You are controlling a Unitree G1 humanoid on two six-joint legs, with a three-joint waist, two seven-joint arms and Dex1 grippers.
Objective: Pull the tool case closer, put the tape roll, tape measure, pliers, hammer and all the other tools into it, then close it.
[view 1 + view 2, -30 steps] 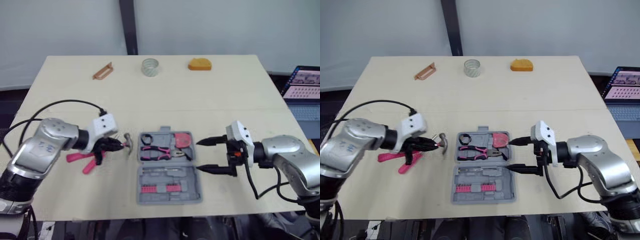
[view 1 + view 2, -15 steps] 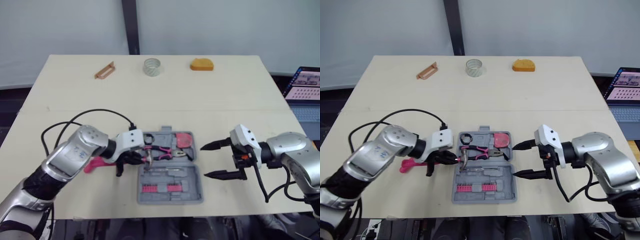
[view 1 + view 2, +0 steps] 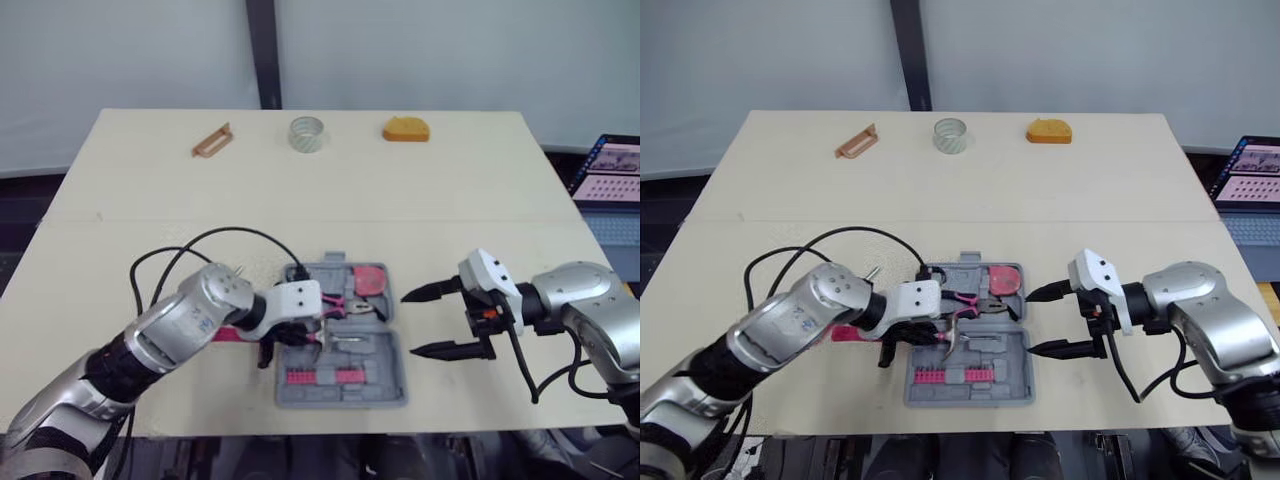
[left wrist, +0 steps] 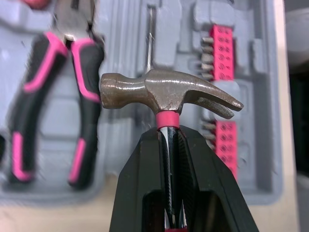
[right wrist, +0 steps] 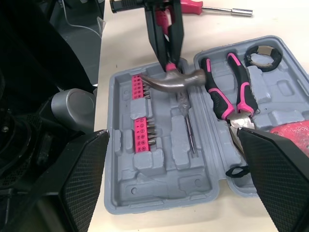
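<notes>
Hammer: the hammer (image 4: 169, 94) is held head-first over the open tool case (image 5: 159, 186). Its steel head is level, with the claw toward the pink bits (image 4: 219, 53) and the striking face toward the pliers (image 4: 84, 72). I cannot tell whether the head touches the tray.
Grip: the left gripper (image 4: 169, 135) clamps the neck just under the head, at the pink collar. Its black fingers (image 4: 145, 164) are narrow, pressed to either side of the shaft, and the head sticks out past their tips.
Tool case: it lies open and flat near the front edge of the table (image 3: 450, 200), between the two arms. The pliers sit in the far half, beside a black ring (image 5: 263, 55) and a red rounded item (image 3: 370, 280). The bits sit in the near half.
Right side: the right gripper (image 3: 410, 324) hovers just right of the case, apart from it. Its fingers are spread wide, tips pointing at the case, and hold nothing.
Left of case: a pink-handled screwdriver (image 5: 212, 8) lies on the table beside the case.
Far edge: the tape roll (image 3: 306, 133), an orange bread-shaped thing (image 3: 405, 129) and a brown flat tool (image 3: 210, 140) lie well apart from the case.
</notes>
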